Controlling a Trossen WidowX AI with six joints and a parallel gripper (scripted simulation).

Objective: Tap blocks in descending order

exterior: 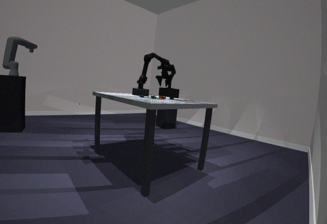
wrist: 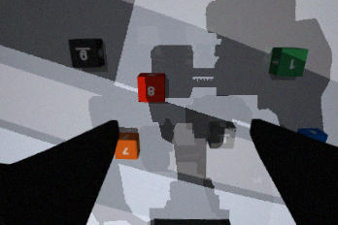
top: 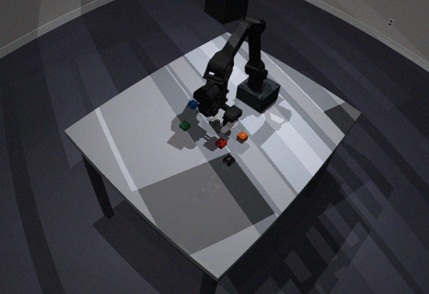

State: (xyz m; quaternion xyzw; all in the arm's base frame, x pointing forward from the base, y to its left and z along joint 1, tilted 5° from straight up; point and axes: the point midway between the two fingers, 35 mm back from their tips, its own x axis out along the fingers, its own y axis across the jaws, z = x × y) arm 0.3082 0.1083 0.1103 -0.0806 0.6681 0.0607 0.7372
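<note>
Grey block (wrist: 221, 134) between wide-spread, empty fingers, well above the table (top: 103, 138).

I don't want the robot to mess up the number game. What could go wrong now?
The open gripper hangs above the grey block, whose digit is too blurry to read, so it might tap out of order. The red 8 block and orange block sit close by, so wide fingers might bump them.

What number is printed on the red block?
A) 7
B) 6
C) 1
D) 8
D: in the wrist view the red block shows a white 8 on its face, lying on the table ahead of the open pincer.
</note>
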